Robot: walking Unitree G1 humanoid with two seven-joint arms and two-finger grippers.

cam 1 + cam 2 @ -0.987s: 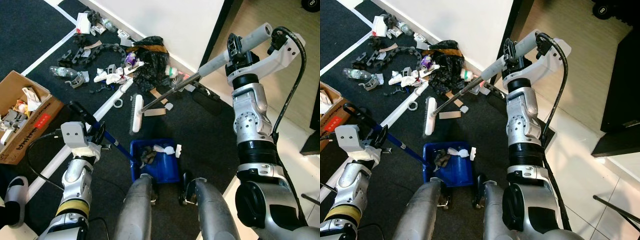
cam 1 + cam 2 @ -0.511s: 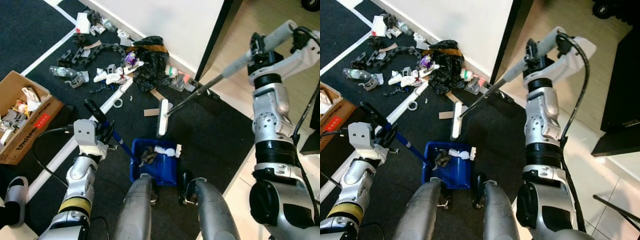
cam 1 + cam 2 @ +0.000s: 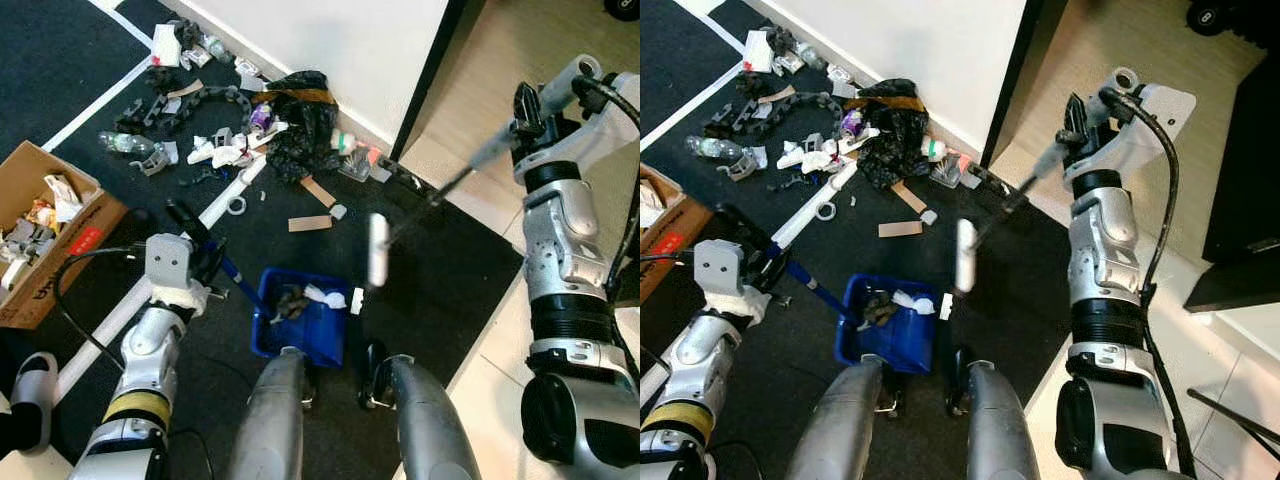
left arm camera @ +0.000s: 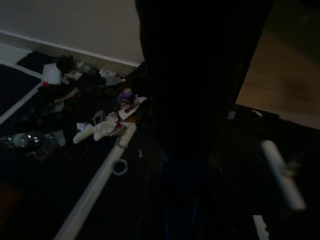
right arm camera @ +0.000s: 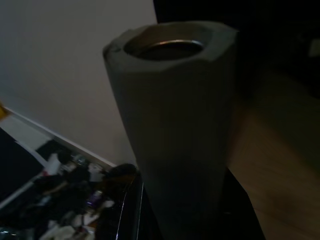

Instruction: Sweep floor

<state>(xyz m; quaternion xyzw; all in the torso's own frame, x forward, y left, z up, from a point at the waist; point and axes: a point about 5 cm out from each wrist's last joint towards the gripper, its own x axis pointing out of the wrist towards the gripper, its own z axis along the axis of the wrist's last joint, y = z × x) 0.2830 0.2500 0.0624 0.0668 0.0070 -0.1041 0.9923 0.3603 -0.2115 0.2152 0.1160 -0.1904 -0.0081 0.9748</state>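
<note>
Swung away from the litter since a second ago, the white-headed broom [image 3: 378, 248] now hangs just right of the blue plastic dustpan [image 3: 301, 325], its grey handle clenched in the right hand [image 3: 527, 108]. The left hand [image 3: 195, 262] grips the dustpan's blue stick. Some scraps already lie in the dustpan; beyond it, against the white wall [image 3: 330, 45], the black bag, bottles and wrappers [image 3: 240, 115] remain unswept, so most work is left.

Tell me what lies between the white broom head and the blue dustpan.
Nothing solid blocks it. The white broom head hangs just beside the blue dustpan; a small white scrap lies on the dark floor between them, at the pan's edge.
</note>
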